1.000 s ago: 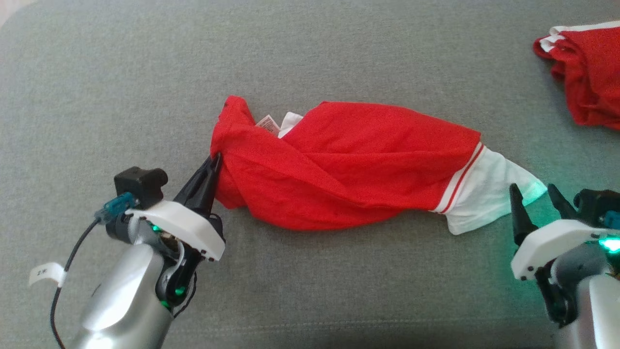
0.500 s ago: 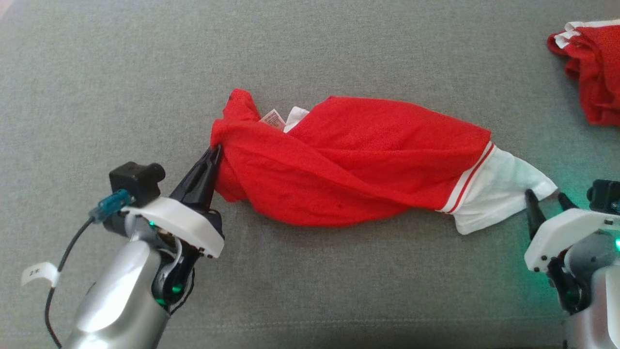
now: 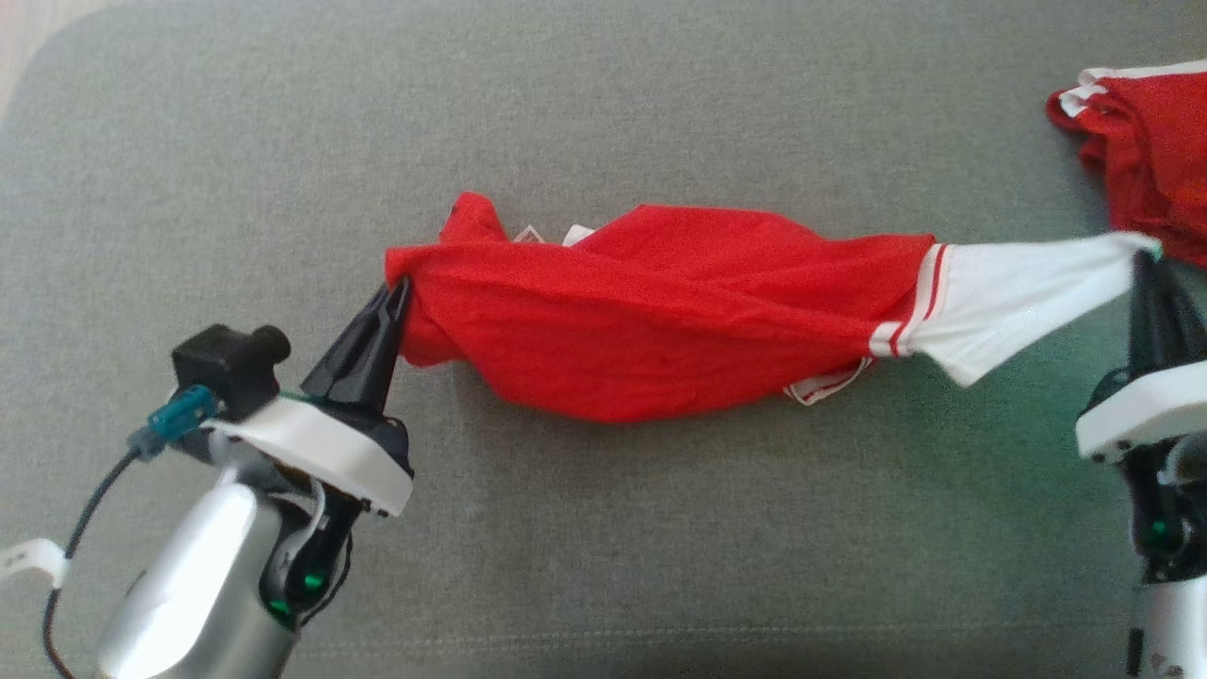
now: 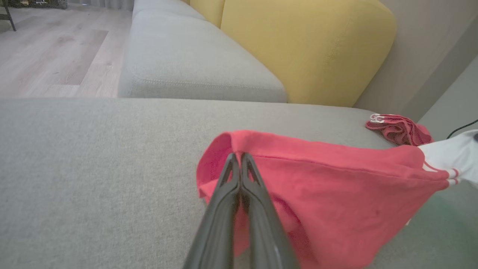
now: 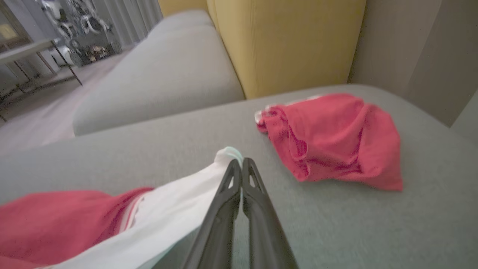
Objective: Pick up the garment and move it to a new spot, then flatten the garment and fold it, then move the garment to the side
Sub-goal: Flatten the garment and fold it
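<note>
The garment (image 3: 660, 321) is red with a white end and striped trim, and it hangs stretched between my two grippers above the grey cushion. My left gripper (image 3: 396, 288) is shut on its red left edge; in the left wrist view the fingers (image 4: 239, 164) pinch a red fold of the garment (image 4: 328, 186). My right gripper (image 3: 1144, 256) is shut on the tip of the white end, seen in the right wrist view as fingers (image 5: 241, 166) closed on white cloth of the garment (image 5: 175, 209). The cloth sags in the middle.
A second red garment (image 3: 1146, 151) lies crumpled at the far right of the grey cushion (image 3: 603, 113), close behind my right gripper, and also shows as a red heap (image 5: 332, 138). A yellow back cushion (image 4: 306, 45) stands beyond. Wooden floor (image 4: 48, 56) lies past the cushion's left edge.
My right gripper closed on the white end and lifted it up and to the right. The garment went from lying slack to stretched between both grippers. The left gripper kept its grip.
</note>
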Robot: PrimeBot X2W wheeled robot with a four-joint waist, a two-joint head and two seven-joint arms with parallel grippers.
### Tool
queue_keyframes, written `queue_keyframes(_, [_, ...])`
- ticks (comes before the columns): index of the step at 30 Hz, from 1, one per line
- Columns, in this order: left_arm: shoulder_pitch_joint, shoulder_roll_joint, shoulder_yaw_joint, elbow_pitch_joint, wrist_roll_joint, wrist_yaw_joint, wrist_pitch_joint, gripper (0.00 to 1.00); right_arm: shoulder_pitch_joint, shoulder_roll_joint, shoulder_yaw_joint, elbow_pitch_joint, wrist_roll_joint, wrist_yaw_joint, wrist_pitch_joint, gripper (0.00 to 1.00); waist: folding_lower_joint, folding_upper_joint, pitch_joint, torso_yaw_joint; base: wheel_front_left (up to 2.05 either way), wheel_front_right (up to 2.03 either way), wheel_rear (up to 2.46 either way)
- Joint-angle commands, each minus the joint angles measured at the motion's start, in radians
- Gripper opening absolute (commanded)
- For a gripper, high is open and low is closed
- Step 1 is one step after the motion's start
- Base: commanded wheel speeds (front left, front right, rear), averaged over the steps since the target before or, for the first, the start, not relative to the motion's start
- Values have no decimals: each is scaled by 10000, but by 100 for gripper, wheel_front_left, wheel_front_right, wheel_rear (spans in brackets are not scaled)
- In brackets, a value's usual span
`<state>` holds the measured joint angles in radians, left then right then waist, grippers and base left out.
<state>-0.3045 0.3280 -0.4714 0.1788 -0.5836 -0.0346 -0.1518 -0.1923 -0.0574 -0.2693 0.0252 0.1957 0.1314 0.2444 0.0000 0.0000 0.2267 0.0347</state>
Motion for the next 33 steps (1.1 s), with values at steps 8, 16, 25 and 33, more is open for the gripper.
queue_keyframes(8, [-238,851,673,-1793,167,363,405,0,-699,-136,213,-2543,144,-7,-173,0,0,0,-573,-80,0,0,0])
queue_keyframes(16, [-557,1386,1116,-3297,370,735,673,0,-1797,-596,123,-4267,201,-7,-67,0,0,0,-1127,-88,0,0,0])
queue_keyframes(25, [-950,1764,1473,-5002,602,1188,1142,0,-2705,-1112,35,-4667,451,-7,263,0,0,0,-1536,-68,0,0,0])
queue_keyframes(33, [-1566,1479,1431,-4651,250,1005,1138,0,-3339,-1172,233,-3741,951,-7,293,0,0,0,-1188,-82,0,0,0])
